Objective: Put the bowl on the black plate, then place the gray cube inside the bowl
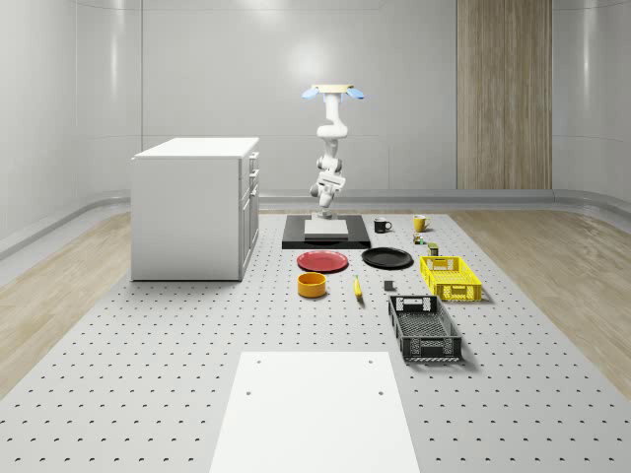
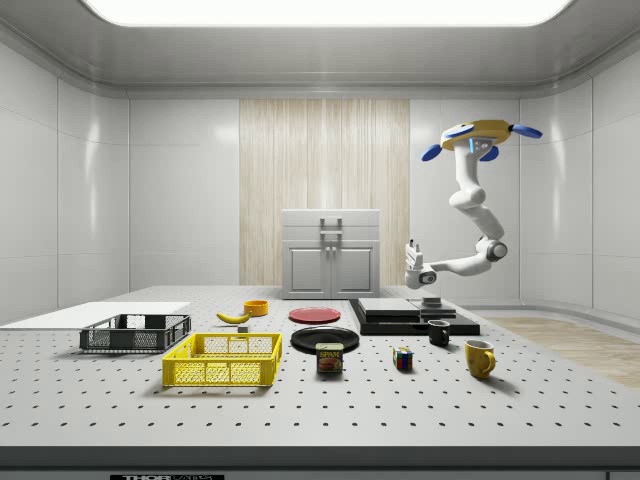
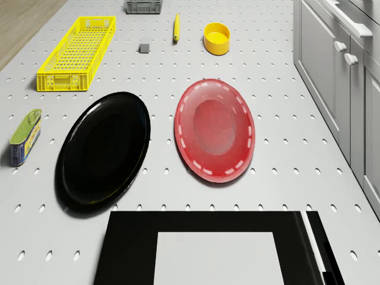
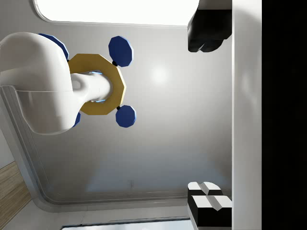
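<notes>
The yellow bowl (image 1: 313, 284) (image 3: 217, 38) stands upright on the perforated table, in front of the red plate (image 1: 322, 261) (image 3: 215, 130). Beside the red plate lies the black plate (image 1: 386, 258) (image 3: 103, 149), with nothing on it. A small gray cube (image 1: 388, 287) (image 3: 145, 44) sits between the bowl and the yellow basket. The drone (image 1: 333, 92) (image 2: 478, 135) hovers high over the black pad (image 1: 325, 232) at the back of the table. Its arm hangs down and the gripper (image 2: 411, 247) (image 4: 208, 115) is turned up toward the drone, open and empty, well clear of the bowl and cube.
A white cabinet (image 1: 192, 207) stands at the whole-scene view's left. A yellow basket (image 1: 451, 277), a dark basket (image 1: 424, 328), a banana (image 1: 357, 288), two mugs (image 1: 382, 225), a tin (image 3: 25, 137) and a puzzle cube (image 2: 402, 358) are spread about. A white mat (image 1: 311, 409) lies at the front.
</notes>
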Tool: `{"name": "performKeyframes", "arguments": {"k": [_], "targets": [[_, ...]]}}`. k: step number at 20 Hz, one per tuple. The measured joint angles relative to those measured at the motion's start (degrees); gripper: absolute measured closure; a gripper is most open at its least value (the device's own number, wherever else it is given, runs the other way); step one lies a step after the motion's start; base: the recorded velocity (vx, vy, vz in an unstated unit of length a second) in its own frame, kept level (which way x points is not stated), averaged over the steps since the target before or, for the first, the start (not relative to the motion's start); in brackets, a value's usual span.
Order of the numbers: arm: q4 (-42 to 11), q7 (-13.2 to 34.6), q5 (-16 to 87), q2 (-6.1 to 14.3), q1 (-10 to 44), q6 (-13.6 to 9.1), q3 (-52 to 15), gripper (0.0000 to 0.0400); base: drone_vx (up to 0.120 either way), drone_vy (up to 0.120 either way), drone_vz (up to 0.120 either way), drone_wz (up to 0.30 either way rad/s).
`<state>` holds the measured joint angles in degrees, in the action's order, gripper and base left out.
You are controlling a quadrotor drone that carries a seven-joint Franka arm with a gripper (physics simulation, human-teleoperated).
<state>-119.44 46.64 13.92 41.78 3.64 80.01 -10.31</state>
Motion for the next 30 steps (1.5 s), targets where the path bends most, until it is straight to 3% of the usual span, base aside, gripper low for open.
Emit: {"name": "performKeyframes", "arguments": {"k": [6,11,15,18,24,30], "targets": [[-7.2,3.7,22.1,1.7,5.1,1.1,-15.0,0.0,0.12,0.0,-0.12,0.0],[-23.7,12.0,53.0,5.4,14.0,1.6,-33.1,0.0,0.12,-0.12,-0.04,0.0],[-36.8,22.1,76.4,8.6,25.3,-1.7,-44.9,0.0,0.12,-0.12,-0.03,0.0],[-42.1,29.0,87.8,10.9,34.5,-5.8,-51.0,0.0,0.12,-0.12,-0.12,0.0],[-45.8,37.5,97.5,14.7,47.3,-11.6,-57.6,0.0,0.12,-0.12,-0.12,0.0],[-46.4,41.3,99.6,17.5,52.9,-13.2,-60.3,0.0,0.12,-0.047,0.0,0.0]]}}
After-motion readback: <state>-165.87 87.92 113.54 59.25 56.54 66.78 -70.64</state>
